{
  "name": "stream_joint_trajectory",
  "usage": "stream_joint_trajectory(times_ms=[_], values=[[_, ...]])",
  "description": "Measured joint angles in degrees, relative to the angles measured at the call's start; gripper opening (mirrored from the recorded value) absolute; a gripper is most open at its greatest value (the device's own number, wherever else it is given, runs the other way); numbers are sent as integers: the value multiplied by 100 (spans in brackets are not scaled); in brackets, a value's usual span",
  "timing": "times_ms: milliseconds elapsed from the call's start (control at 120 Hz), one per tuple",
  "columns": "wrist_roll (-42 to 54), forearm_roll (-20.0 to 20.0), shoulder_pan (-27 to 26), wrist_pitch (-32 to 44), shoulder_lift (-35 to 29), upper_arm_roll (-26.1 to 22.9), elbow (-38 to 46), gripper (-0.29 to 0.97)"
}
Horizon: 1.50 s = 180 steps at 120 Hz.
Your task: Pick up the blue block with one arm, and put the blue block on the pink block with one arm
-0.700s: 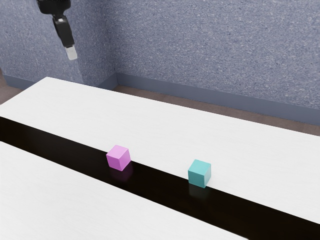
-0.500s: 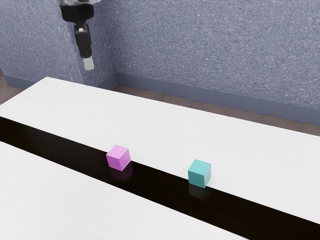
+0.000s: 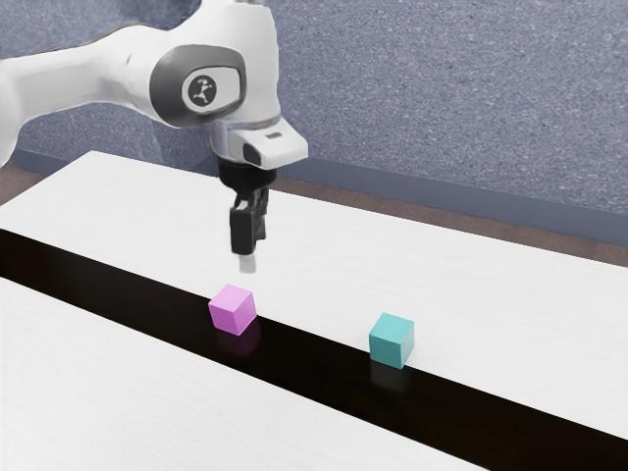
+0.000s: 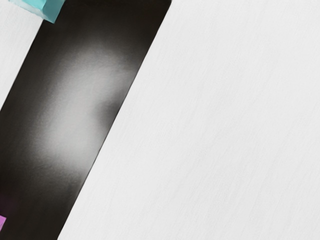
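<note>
- The gripper (image 3: 248,261) hangs over the white table (image 3: 442,265), touching neither block. It is seen edge-on, so I cannot tell whether it is open or closed.
- The pink block (image 3: 233,309) sits on the black strip (image 3: 314,368), near and below the gripper.
- The blue block (image 3: 392,340) rests on the same strip, well apart from the gripper toward the exterior view's right.

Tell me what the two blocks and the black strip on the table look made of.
Pink block: likely matte plastic or painted wood; flat even colour, no glare.
Blue block: same look.
Black strip: glossy, perhaps polished plastic or glass; it faintly mirrors both blocks.
</note>
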State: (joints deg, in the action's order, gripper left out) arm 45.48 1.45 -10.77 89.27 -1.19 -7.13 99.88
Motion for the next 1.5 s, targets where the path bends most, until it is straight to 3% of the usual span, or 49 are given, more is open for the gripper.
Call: stream_joint_trajectory(times_ms=[117, 258, 500, 725, 1092, 1500], values=[[502, 147, -157, 904, 370, -19, 232, 68], [1057, 29, -483, 1482, 920, -89, -21, 68], [1865, -186, -777, 1895, 1841, -128, -576, 68], [2299, -243, -933, 2017, 3120, -103, -1959, 68], [2181, -69, -788, 2067, 3609, 388, -2067, 68], [1966, -12, -880, 2099, 4247, 424, -2749, 68]])
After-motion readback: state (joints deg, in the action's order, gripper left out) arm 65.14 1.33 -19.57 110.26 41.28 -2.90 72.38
